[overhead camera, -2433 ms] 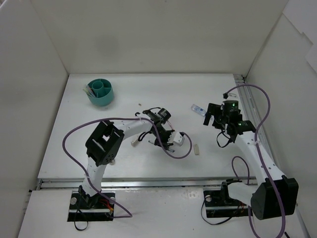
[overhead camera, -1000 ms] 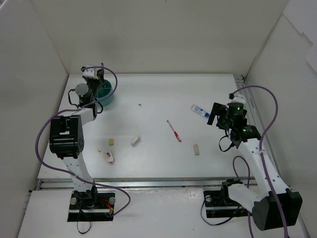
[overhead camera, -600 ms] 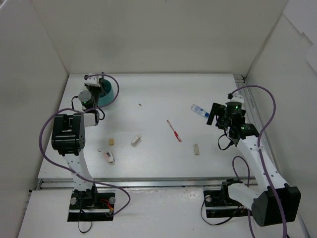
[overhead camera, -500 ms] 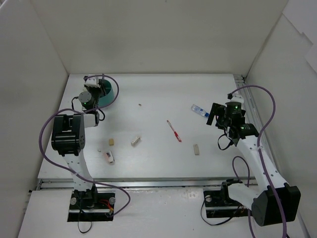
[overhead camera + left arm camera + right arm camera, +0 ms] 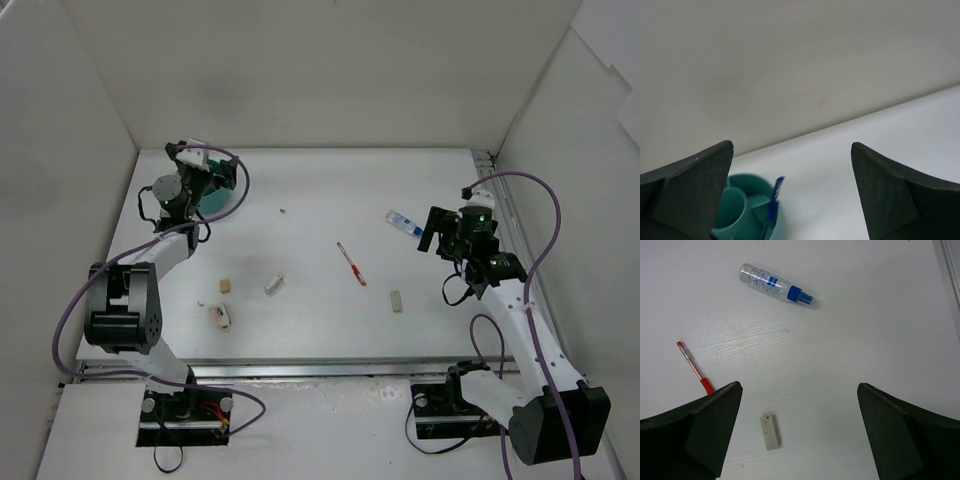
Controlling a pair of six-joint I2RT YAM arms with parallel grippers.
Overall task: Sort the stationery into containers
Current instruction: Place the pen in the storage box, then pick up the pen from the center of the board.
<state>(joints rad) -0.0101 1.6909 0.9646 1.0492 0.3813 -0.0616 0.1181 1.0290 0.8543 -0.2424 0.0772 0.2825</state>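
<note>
The teal cup (image 5: 214,198) stands at the far left of the table, partly hidden under my left gripper (image 5: 220,172). In the left wrist view the cup (image 5: 742,212) is below the open gripper (image 5: 792,165), and a blue pen (image 5: 772,199) stands in one outer compartment, apart from both fingers. My right gripper (image 5: 432,232) is open above the table with nothing in it. Under it lie a blue-white tube (image 5: 775,284), a red pen (image 5: 695,367) and a beige eraser (image 5: 770,431), which sits between the open fingers of the right gripper (image 5: 799,390), lower down.
Two more beige erasers (image 5: 273,284) (image 5: 225,286) and a small red-white piece (image 5: 220,317) lie left of centre. White walls close in the table at the back and both sides. The back wall rises just behind the cup.
My left gripper has gone from shut to open at the cup, and its arm has shifted, the elbow swinging down. The right arm has hardly moved.
</note>
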